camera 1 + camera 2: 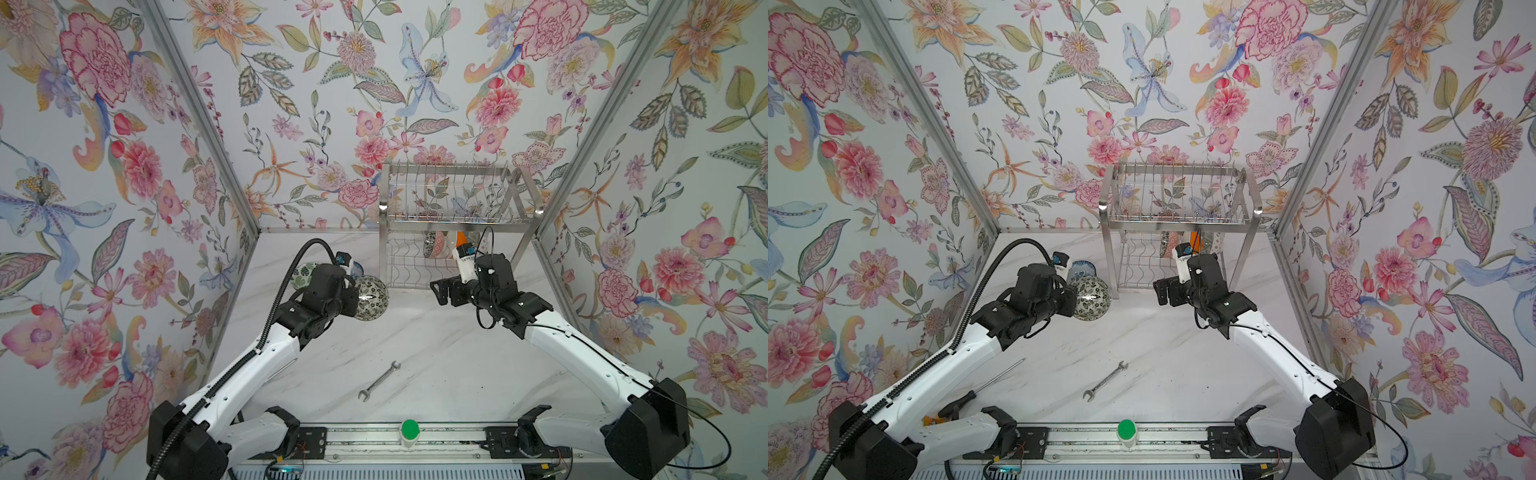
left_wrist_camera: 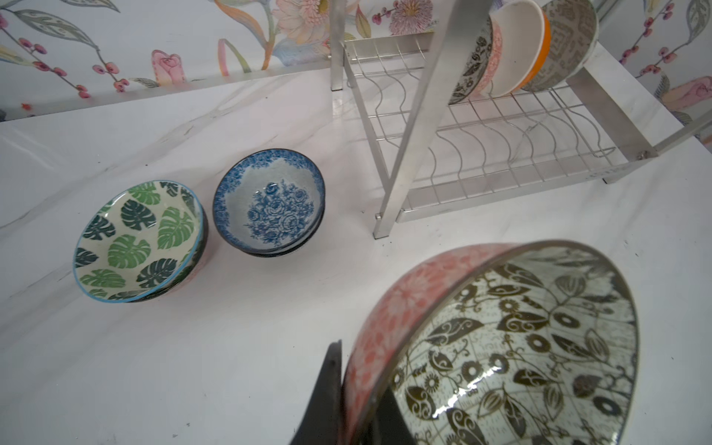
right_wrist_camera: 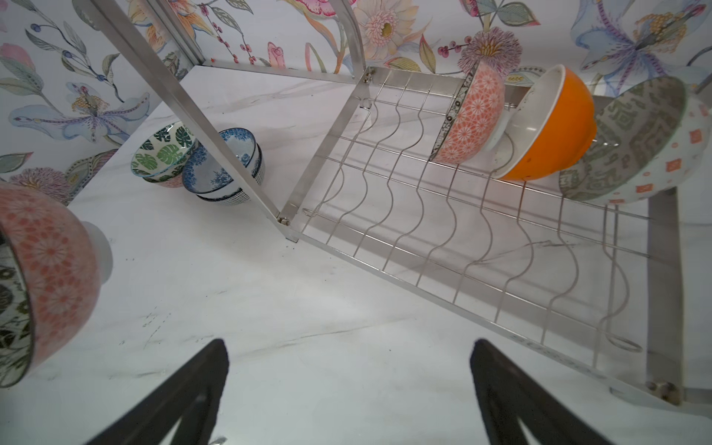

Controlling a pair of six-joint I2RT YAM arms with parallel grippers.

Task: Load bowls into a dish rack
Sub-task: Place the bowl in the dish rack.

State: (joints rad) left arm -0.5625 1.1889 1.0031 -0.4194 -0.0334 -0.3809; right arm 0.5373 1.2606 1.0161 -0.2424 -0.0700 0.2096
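Note:
My left gripper [image 2: 362, 389] is shut on the rim of a bowl [image 2: 520, 346] that is black-and-white floral inside and pink outside. It holds the bowl tilted above the table, left of the dish rack [image 1: 453, 226], as both top views show [image 1: 1090, 298]. My right gripper [image 3: 348, 346] is open and empty over the table, in front of the rack's lower wavy tier [image 3: 424, 231]. Three bowls stand on edge at that tier's right end: a pink one [image 3: 474, 119], an orange one [image 3: 554, 127] and a grey-patterned one [image 3: 632, 142]. Green-leaf bowls [image 2: 135, 239] and blue-and-white bowls [image 2: 269, 200] sit stacked on the table.
A wrench [image 1: 380, 380] lies on the marble table near the front middle. A long screwdriver [image 1: 992, 380] lies by the left arm. A green-capped knob [image 1: 409, 430] sits on the front rail. Floral walls close in the left, right and back.

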